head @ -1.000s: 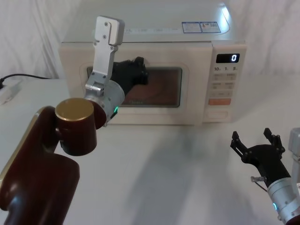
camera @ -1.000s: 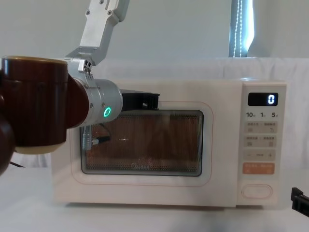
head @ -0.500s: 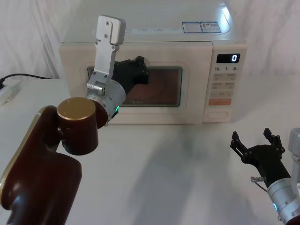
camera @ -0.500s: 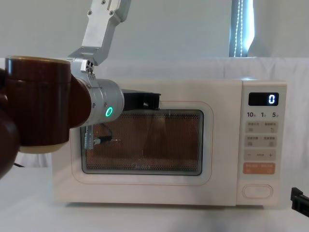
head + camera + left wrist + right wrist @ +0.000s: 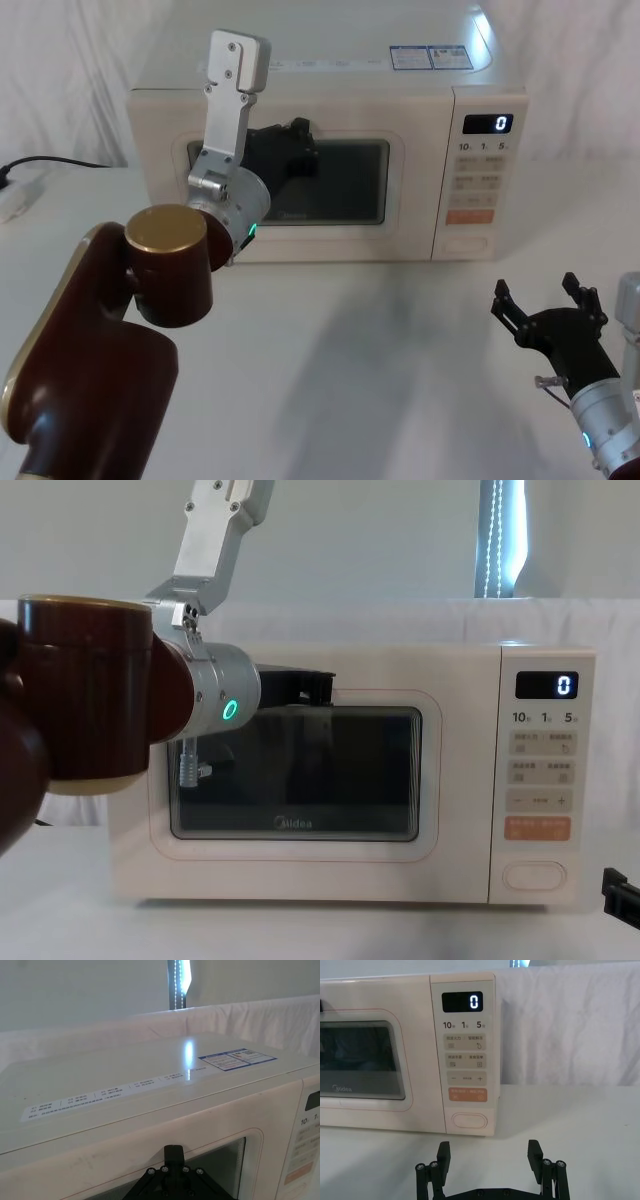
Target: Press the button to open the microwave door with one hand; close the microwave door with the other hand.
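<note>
The left gripper (image 5: 297,150) is pressing against the upper left of the microwave door (image 5: 335,215), which is sitting shut and flush; its fingers are closed; the right gripper (image 5: 548,305) is hovering wide open, empty, above the table (image 5: 380,350), below the pill-shaped button (image 5: 469,1121).

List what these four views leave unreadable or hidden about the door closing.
- Left gripper: its fingertips are in sight in the head view and in the left wrist view, but contact with the microwave door is unclear.
- Door seam: whether it is latched cannot be told.
- Small key labels on the control panel: too small to read.
- Right gripper open, short of the button.
</note>
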